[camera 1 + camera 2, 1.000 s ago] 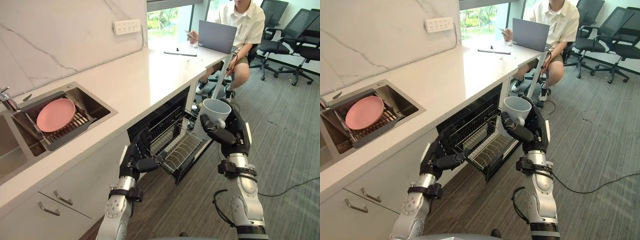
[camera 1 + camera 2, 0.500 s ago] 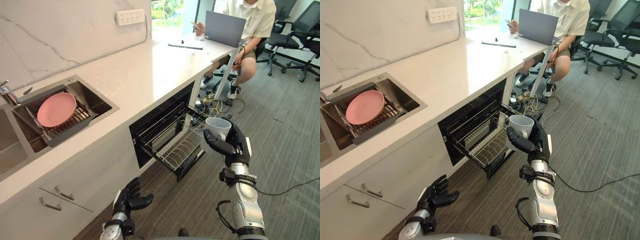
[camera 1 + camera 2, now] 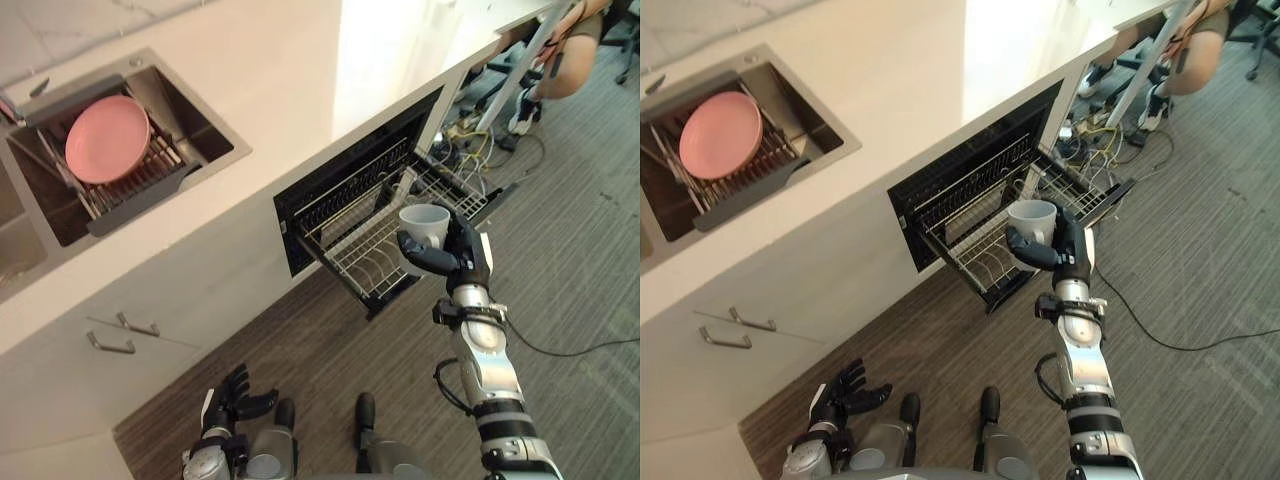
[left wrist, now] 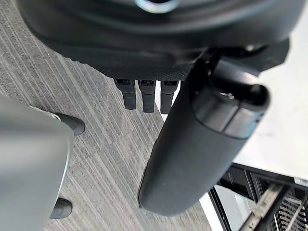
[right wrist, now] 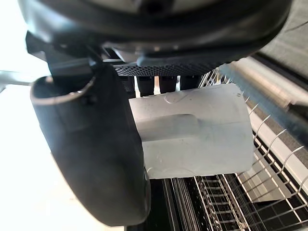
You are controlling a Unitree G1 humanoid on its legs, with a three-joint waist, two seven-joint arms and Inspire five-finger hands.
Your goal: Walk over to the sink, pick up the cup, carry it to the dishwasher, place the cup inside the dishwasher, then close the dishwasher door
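My right hand [image 3: 458, 258] is shut on a white cup [image 3: 424, 224], holding it upright above the front of the pulled-out dishwasher rack [image 3: 385, 240]. The right wrist view has the cup [image 5: 192, 130] against the palm, with the wire rack [image 5: 226, 197] past it. The dishwasher [image 3: 970, 190] stands open under the white counter [image 3: 330, 90], its door down on the floor side. My left hand [image 3: 236, 393] hangs low over the floor, fingers relaxed and holding nothing. The sink [image 3: 110, 150] lies at the far left.
A pink plate [image 3: 105, 138] rests on a rack in the sink. Cabinet drawers with metal handles [image 3: 122, 333] sit below the sink. A person's leg [image 3: 580, 60] and cables [image 3: 470, 130] are at the counter's far end. Grey carpet floor [image 3: 580, 300] spreads to the right.
The camera has tipped down and the whole picture has shifted. My right hand has brought the cup closer over the rack. My left hand has dropped from near the rack to low by the floor.
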